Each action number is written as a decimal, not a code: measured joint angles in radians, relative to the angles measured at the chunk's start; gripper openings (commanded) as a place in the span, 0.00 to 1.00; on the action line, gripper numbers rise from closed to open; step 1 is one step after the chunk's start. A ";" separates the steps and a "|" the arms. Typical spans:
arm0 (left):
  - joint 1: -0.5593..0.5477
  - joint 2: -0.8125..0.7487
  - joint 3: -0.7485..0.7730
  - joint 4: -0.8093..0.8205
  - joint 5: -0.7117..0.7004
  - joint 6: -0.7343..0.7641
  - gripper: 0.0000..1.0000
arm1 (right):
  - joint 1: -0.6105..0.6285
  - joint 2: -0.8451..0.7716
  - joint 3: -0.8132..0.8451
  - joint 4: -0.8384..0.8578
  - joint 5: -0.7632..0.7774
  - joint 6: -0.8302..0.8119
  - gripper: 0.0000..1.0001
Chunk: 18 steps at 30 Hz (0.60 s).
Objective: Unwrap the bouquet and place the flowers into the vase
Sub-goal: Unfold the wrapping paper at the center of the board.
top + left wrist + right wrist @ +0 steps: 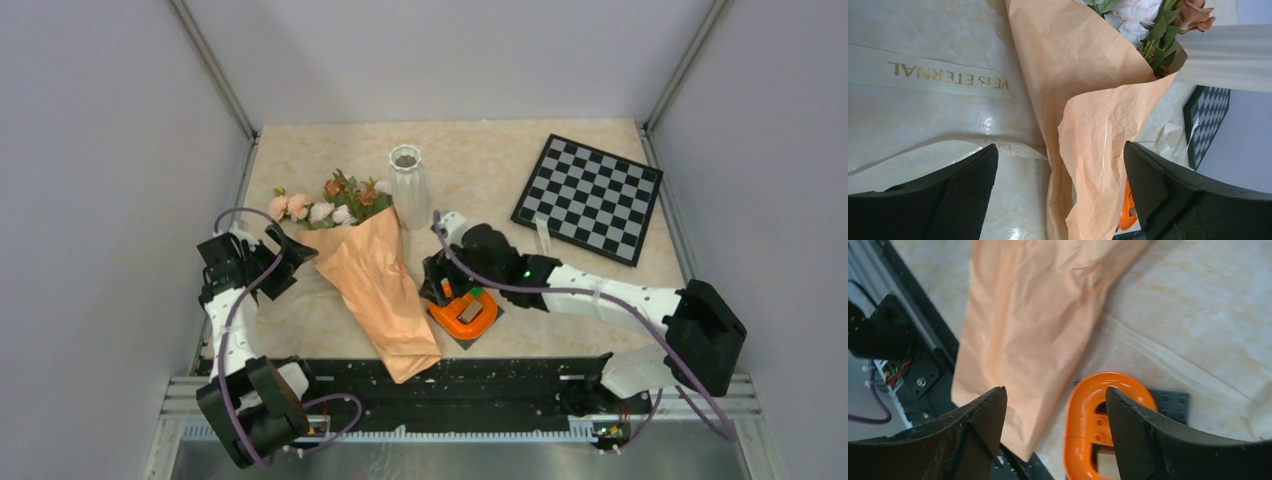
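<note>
The bouquet lies across the table's middle, its peach kraft paper loosely folded with one flap standing up. The flowers, peach, pink and rust roses with green leaves, stick out of the far end. The white ribbed vase stands upright just right of the blooms. My left gripper is open beside the paper's left edge, and the raised flap sits between its fingers untouched. My right gripper hovers open at the paper's right edge, holding nothing.
A cream ribbon with gold lettering lies loose on the table left of the paper. An orange plastic ring on a dark plate sits under my right gripper. A checkerboard lies back right. Walls enclose the table.
</note>
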<state>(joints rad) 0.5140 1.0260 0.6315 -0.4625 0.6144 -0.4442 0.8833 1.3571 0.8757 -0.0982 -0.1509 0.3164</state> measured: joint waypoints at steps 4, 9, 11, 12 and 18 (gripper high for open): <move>0.000 0.009 -0.001 0.018 0.023 -0.021 0.99 | 0.190 0.048 0.043 0.004 0.118 -0.002 0.73; 0.000 0.036 -0.003 0.026 0.033 -0.046 0.99 | 0.349 0.228 0.192 -0.022 0.294 -0.019 0.72; 0.001 0.035 -0.004 0.026 0.032 -0.051 0.99 | 0.401 0.290 0.249 -0.059 0.366 -0.029 0.72; 0.001 0.033 -0.004 0.027 0.032 -0.052 0.99 | 0.433 0.328 0.290 -0.082 0.411 -0.035 0.72; 0.002 0.028 -0.004 0.026 0.024 -0.052 0.99 | 0.570 0.478 0.431 -0.172 0.596 -0.061 0.72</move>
<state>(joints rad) 0.5156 1.0538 0.6273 -0.4362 0.6380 -0.4961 1.4528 1.8347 1.3071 -0.2699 0.4450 0.2554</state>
